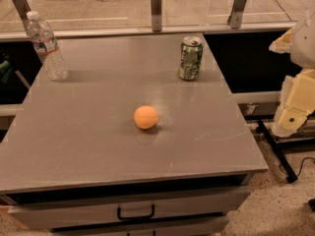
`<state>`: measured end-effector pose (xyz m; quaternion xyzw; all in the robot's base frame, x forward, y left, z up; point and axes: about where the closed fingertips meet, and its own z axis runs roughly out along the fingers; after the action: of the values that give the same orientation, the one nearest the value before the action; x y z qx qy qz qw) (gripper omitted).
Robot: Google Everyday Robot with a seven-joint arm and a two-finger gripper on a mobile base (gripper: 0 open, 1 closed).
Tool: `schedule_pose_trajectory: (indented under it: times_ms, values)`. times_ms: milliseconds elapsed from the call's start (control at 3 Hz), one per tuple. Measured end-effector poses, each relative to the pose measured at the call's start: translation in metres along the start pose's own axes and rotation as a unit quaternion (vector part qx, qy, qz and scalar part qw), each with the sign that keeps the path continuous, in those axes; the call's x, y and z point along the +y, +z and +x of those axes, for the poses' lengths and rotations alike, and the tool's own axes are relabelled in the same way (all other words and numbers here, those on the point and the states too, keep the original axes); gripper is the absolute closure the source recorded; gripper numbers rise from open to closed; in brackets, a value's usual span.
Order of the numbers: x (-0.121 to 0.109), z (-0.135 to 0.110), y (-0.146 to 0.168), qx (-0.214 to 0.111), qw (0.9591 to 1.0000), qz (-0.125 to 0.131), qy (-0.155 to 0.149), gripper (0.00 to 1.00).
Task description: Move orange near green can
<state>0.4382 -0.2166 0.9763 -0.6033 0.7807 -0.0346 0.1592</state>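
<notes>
The orange [146, 117] is a small, smooth, round fruit lying near the middle of the grey table top [88, 146]. The green can [191, 58], green and white with a silver top, stands upright at the back right of the table, well behind and to the right of the orange. My gripper [297, 102] shows as cream-coloured parts at the right edge of the view. It is off the table, beyond its right side and away from both things. It holds nothing that I can see.
A clear plastic water bottle [47, 45] stands upright at the back left of the table. A glass railing with metal posts [156, 9] runs behind the table. A drawer with a black handle [135, 213] is below the front edge. Black cables and a stand leg [278, 151] lie on the floor to the right.
</notes>
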Motion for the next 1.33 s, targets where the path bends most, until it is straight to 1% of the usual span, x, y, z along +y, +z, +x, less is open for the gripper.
schedule_pose_trajectory:
  times_ms: [333,667,1000,1333]
  values:
    - [0.0,0.0,0.0,0.0,1.0,0.0,0.0,0.0]
    - [0.001,-0.005,0.004,-0.018,0.9998,0.0,0.0,0.0]
    - [0.005,-0.031,0.035,-0.069,0.9975,-0.012,-0.005,0.0]
    - [0.007,-0.072,0.067,-0.132,0.9908,-0.028,-0.015,0.0]
